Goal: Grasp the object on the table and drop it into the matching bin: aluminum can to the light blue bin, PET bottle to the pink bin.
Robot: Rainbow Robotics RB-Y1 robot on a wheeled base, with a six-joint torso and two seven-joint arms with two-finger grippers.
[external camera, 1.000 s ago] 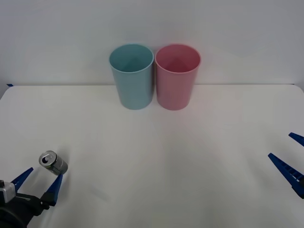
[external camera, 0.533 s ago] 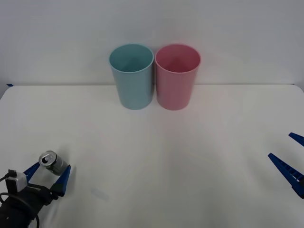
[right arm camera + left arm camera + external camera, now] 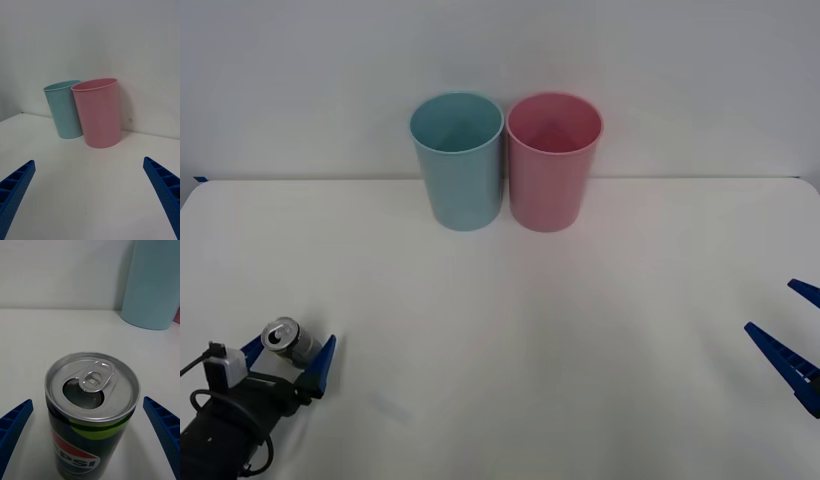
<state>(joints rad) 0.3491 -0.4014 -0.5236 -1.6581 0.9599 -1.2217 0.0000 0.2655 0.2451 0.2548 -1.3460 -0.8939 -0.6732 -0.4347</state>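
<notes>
Since a moment ago, the left gripper (image 3: 287, 358) has slid forward along the wide white table (image 3: 580, 330), so its two blue ribbed fingers (image 3: 323, 362) now sit one on each side of the small dark drink can with the silver top (image 3: 288, 341). That can stands upright near the front left corner of the table, far from the two bins. In the left wrist view the can (image 3: 92, 405) sits right in the middle, with a blue finger (image 3: 163, 427) out at each side and a gap between each finger and the can. So the fingers are spread wide and not touching it yet. To do this step well, I think the gripper should go a little lower and a little farther in, so the fingers close on the round side of the can and not on its rim. Then it should squeeze slowly and evenly, because a thin can may tip or slip away. The left arm reaches out low over the table from the front left corner. The right gripper (image 3: 792, 338) waits by the right edge of the table, and the right wrist view shows its fingers (image 3: 17, 183) spread too, holding nothing. The tall light blue round plastic bin (image 3: 458, 160) stands at the back edge, touching or almost touching the tall pink round plastic bin (image 3: 553, 160) on its right side.
</notes>
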